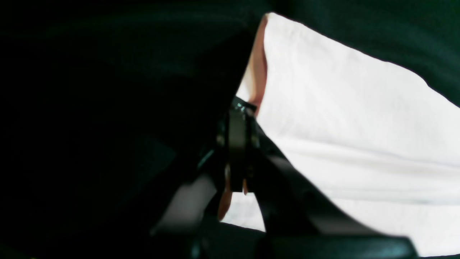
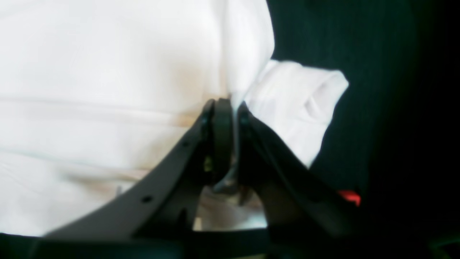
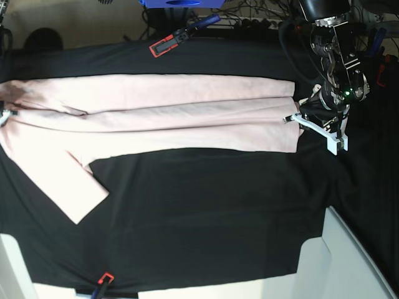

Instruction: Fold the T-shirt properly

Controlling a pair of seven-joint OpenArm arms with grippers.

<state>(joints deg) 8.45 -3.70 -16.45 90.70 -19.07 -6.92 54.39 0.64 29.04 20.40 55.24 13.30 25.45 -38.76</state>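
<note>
Okay, running near to far in the base view.

Near edge: a red clamp (image 3: 105, 278) pins the black table cloth (image 3: 206, 212) at the front; a white panel (image 3: 349, 261) stands at the near corner on the left arm's side.

Open room: a wide bare stretch of black cloth lies between the front edge and the T-shirt's near hem line, so plenty of space there.

T-shirt (image 3: 156, 115): pale pink, laid as a long band across the far half of the table, one sleeve (image 3: 68, 187) flopped toward the near side at the right arm's end.

Left gripper (image 1: 239, 108): jaws pressed together with pink fabric pinched between them at the shirt's edge.

Right gripper (image 2: 230, 104): jaws nearly together, a thin fold of cloth running through the gap; looks like it has hold of it, but the wrist view is blurry so I can't swear to it. A bunched bit of shirt (image 2: 305, 104) sits just beside it.

Far edge: another red clamp (image 3: 163, 45) on the cloth's far rim.
</note>
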